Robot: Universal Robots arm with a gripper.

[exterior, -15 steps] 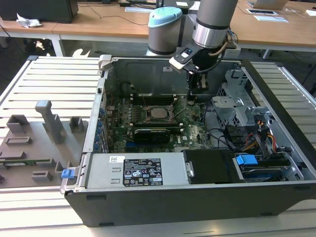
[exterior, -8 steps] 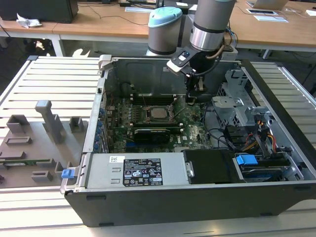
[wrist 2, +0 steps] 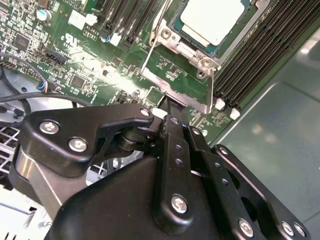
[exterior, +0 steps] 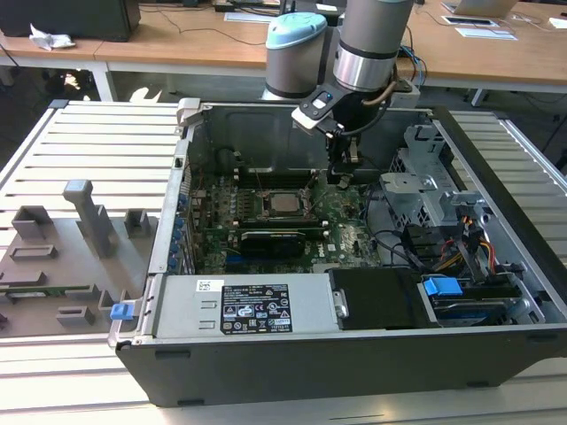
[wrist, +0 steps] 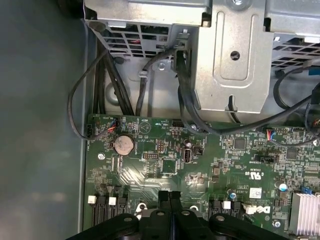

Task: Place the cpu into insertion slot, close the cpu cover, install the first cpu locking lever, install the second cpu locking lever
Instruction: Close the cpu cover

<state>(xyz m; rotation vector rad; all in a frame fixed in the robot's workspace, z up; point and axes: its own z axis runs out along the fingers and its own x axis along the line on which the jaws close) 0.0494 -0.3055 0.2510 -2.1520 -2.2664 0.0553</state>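
Observation:
The cpu (exterior: 283,203) (wrist 2: 212,20), a square chip with a silver-grey top, lies in the insertion slot (exterior: 282,215) on the green motherboard inside the open case. The cpu cover (wrist 2: 187,48), a metal frame with a square window, stands tilted open beside the chip. A thin locking lever rod (wrist 2: 150,47) sticks up from one side of the socket. My gripper (exterior: 344,180) (wrist 2: 167,106) (wrist: 170,196) hangs just off the socket's edge, on the exterior view's right of the chip. Its black fingers are shut together and nothing shows between them.
Long black memory slots (wrist 2: 260,55) flank the socket. A black card (exterior: 270,240) sits nearer the front. Case walls, a grey drive cage (exterior: 425,190) with loose cables (wrist: 185,105), and the power supply (exterior: 244,305) surround the board. A grey fixture tray (exterior: 62,257) stands outside.

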